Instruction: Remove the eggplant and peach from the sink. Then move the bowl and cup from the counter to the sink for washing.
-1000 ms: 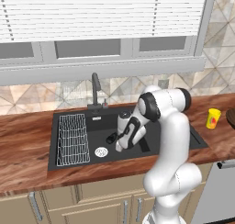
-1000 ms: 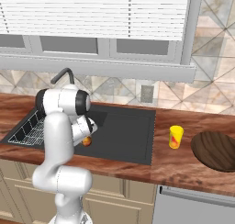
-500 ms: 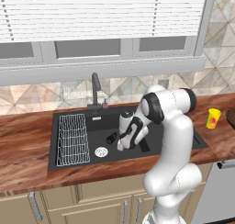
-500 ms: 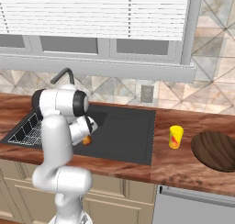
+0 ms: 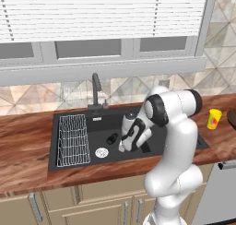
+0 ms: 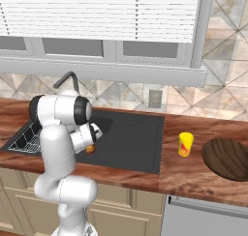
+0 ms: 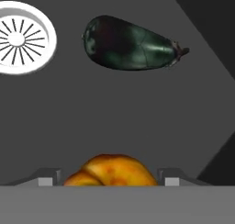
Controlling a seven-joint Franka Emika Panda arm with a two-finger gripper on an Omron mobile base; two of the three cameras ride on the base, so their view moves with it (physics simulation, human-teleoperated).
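Hand view: peach sits between the spread, ungripping gripper fingers.

The dark blackish-green eggplant lies on its side on the floor of the black sink, near the round silver drain. The orange-red peach sits on the same floor, apart from it. The yellow cup stands upright on the counter, beside the brown wood-grain bowl.
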